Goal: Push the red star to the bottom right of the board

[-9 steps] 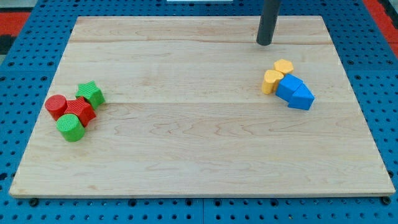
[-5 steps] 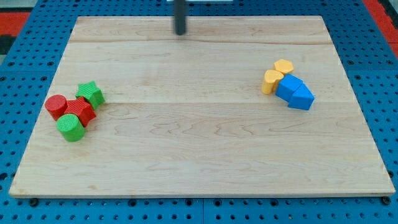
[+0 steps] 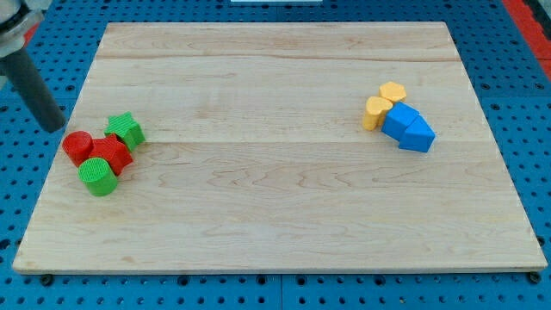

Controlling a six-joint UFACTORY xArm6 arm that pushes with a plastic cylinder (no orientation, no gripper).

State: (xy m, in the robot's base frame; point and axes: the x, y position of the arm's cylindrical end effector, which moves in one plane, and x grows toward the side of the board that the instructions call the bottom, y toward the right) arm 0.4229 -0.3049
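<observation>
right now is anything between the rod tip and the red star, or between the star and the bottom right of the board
Yes. My tip sits off the board's left edge, and the red cylinder lies between it and the red star. The green cylinder and green star touch the red star at the view's bottom and top. Toward the bottom right, nothing visible blocks the board.

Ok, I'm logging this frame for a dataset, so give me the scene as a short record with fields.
tip: my tip at the board's left edge, up-left of the red cylinder
left cluster: red cylinder, red star, green star, green cylinder, bunched together
right cluster: two yellow blocks, two blue blocks
board: wooden board
</observation>
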